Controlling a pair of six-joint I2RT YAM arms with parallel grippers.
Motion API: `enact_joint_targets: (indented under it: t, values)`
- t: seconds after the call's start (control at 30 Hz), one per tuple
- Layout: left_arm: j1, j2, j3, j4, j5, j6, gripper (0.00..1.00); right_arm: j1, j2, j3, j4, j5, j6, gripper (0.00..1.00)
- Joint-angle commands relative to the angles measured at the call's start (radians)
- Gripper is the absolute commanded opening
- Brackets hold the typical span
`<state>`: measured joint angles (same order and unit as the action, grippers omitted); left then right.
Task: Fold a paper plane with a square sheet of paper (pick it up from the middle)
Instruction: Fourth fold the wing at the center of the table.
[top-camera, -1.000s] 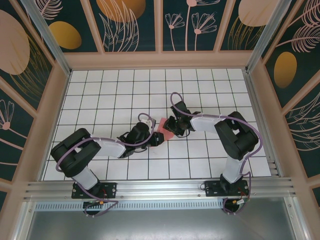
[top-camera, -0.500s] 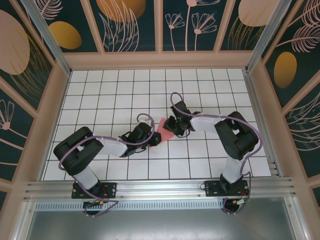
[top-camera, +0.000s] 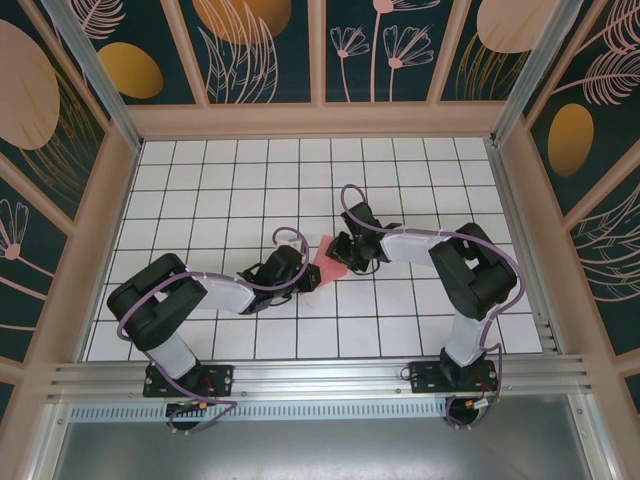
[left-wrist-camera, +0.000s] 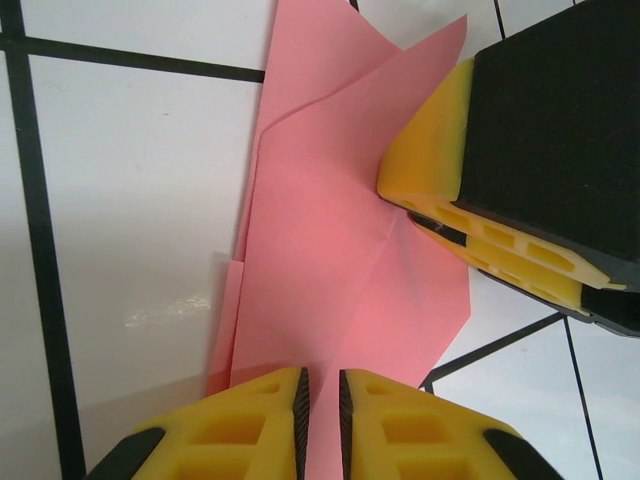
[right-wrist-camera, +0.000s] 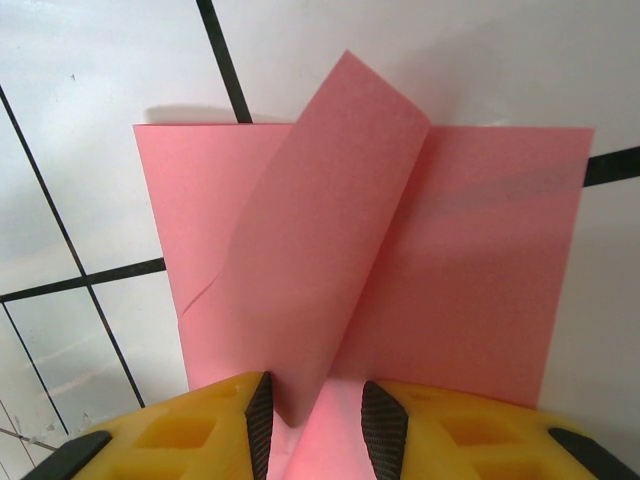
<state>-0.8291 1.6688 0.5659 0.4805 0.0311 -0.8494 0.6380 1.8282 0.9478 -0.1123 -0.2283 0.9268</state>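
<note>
White gridded tabletop (top-camera: 220, 190); black left arm (top-camera: 205, 292) and black right arm (top-camera: 430, 245) both reach to its middle. Thin pink paper sheet (top-camera: 327, 258), partly folded, lies mid-tabletop directly between the grippers, one flap standing up. Left gripper (left-wrist-camera: 320, 385) sits at the sheet's near-left end, jaws almost pressed together, closing over the paper but not yet pinching it. Right gripper (right-wrist-camera: 315, 400) is at the far-right end, jaws part-spread, not yet gripping the raised fold. The crease runs roughly gripper to gripper, so neither arm is nearer; the next fold likely needs both. Paper edges under the yellow fingers (left-wrist-camera: 450, 215) are hidden, and the layer count is unclear.
</note>
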Motion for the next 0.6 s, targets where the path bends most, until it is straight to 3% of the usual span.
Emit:
enact_joint_targets:
  t: [0.0, 0.2, 0.57]
  values:
    - [0.006, 0.006, 0.005, -0.05, -0.031, -0.005, 0.15, -0.001, 0.21, -0.099, -0.191, 0.175, -0.001, 0.38]
    - [0.006, 0.016, 0.006, -0.069, -0.039, -0.009, 0.07, -0.001, 0.221, -0.097, -0.193, 0.175, -0.003, 0.38]
    - [0.005, 0.023, 0.011, -0.095, -0.046, -0.009, 0.03, -0.001, 0.238, -0.091, -0.197, 0.179, -0.002, 0.38]
